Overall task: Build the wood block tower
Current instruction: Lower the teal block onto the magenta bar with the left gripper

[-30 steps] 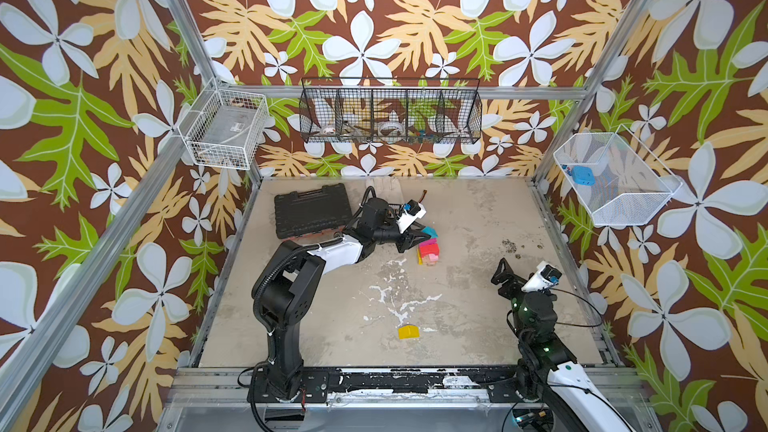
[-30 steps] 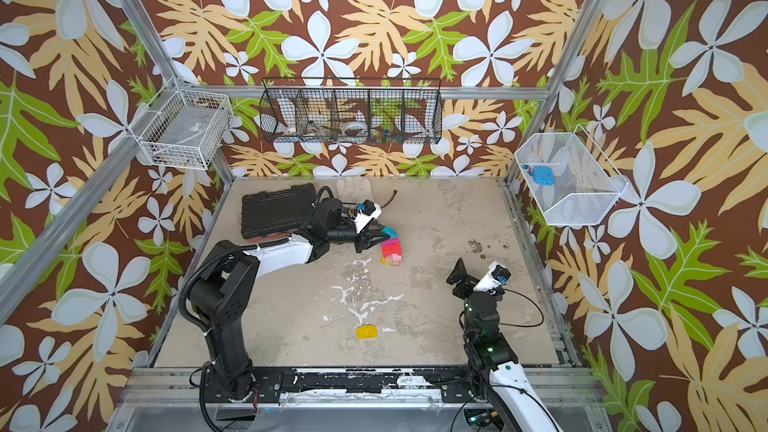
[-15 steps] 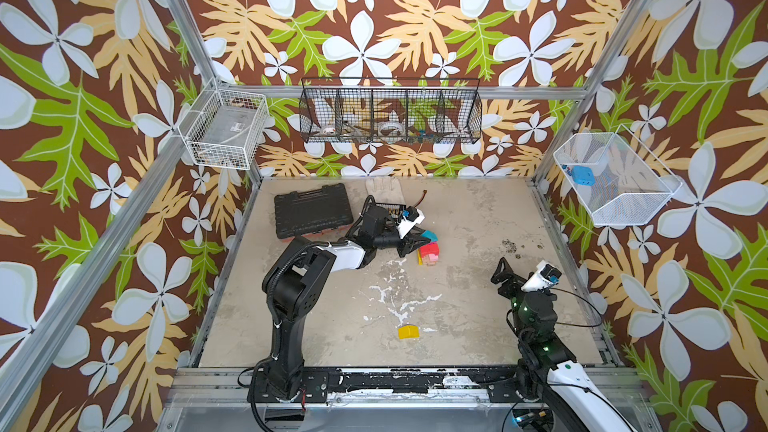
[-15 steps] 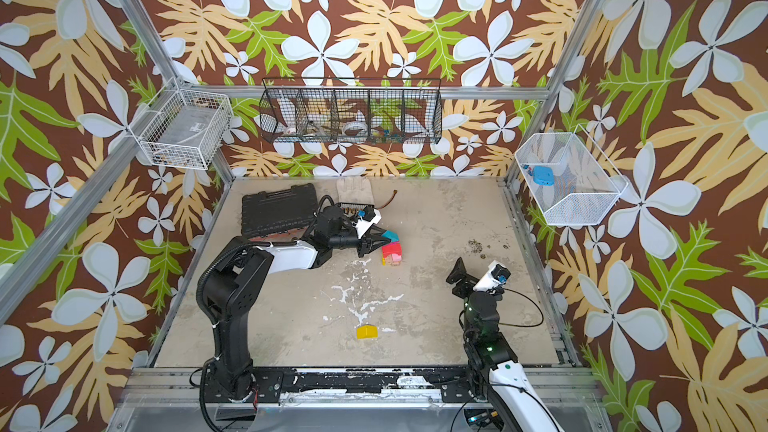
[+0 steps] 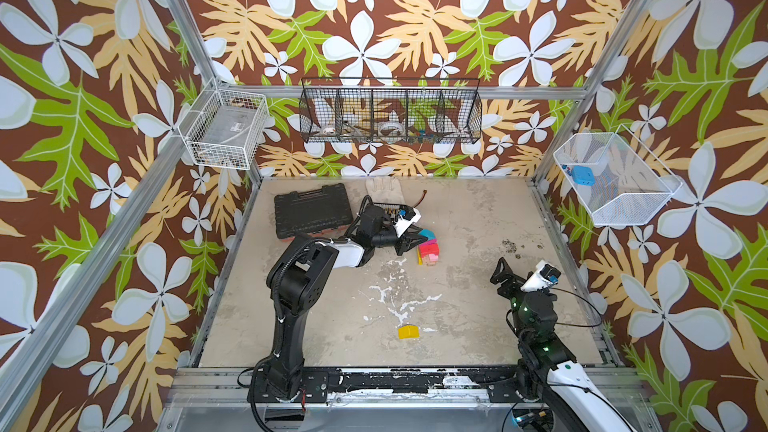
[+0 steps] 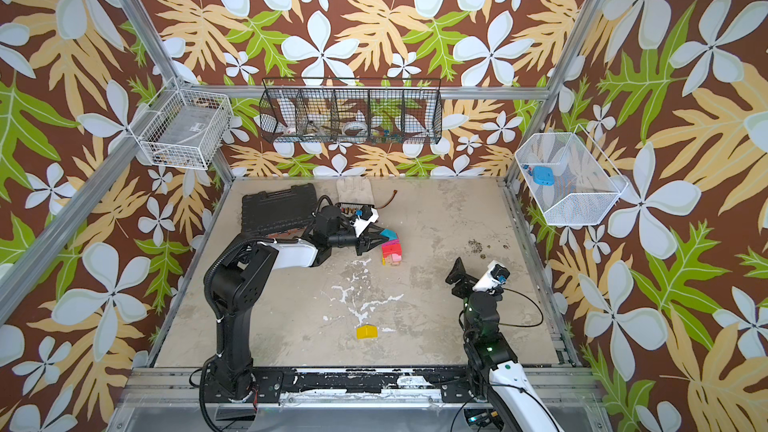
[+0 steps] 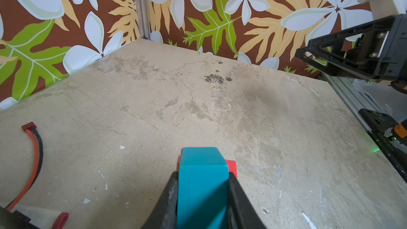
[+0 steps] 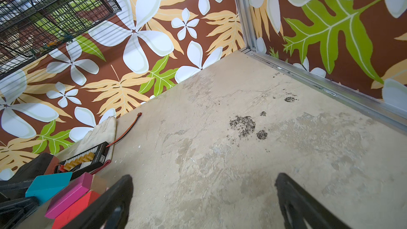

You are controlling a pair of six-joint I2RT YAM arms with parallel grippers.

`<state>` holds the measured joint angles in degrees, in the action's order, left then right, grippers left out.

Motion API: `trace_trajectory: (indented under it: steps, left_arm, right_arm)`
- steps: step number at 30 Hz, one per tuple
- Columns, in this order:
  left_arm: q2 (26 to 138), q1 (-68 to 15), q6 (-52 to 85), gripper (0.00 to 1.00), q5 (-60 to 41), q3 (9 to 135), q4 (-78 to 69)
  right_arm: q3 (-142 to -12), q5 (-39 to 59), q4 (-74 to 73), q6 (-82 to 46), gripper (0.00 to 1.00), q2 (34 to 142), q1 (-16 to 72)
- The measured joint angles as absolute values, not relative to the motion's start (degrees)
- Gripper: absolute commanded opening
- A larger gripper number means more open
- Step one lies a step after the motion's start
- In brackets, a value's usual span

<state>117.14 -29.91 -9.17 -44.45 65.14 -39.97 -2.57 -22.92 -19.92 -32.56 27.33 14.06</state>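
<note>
Because the teal block (image 7: 201, 168) was meant to cap the stack, the left gripper (image 5: 417, 238) reached in low from the side and pinched it across its two flat faces, leaving its underside free to meet the pieces below. The wrist view showed the black fingers (image 7: 169, 197) pressed against both sides of the block, with a red block (image 7: 231, 167) peeking out just behind it. The tower (image 6: 392, 252) stood toward the back of the bench (image 5: 478, 305), a short way in front of the black tool case (image 5: 311, 216) and the glove (image 5: 384, 189). From the other wrist camera, the teal piece lay beside a magenta block (image 8: 70, 192) with a red one under that. Whether the teal block had fully seated on the stack or hung a hair above it could not be told.

The right gripper (image 8: 204, 191) sat well apart on its own side, spread wide and holding nothing, probably parked there so it would not bump the tower. One yellow block (image 5: 408, 332) lay alone near the front edge, so the build looked unfinished. A release here would likely need care, since the grip came from the side and a drag could shove the narrow stack.
</note>
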Motion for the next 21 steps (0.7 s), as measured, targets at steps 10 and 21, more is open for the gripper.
trace_trajectory:
  steps: [10,21]
  left_arm:
    - [118.28,-29.76,-7.64,0.00,-45.32,65.78,-41.91]
    - [119.07,-29.76,-6.31,0.03,-45.50,66.06,-43.11]
  right_arm:
    - [-2.37,-22.92,-20.27,-32.53,1.00,27.59,14.04]
    - [-2.37,-22.92,-20.32,-32.53,1.00,27.70,14.04]
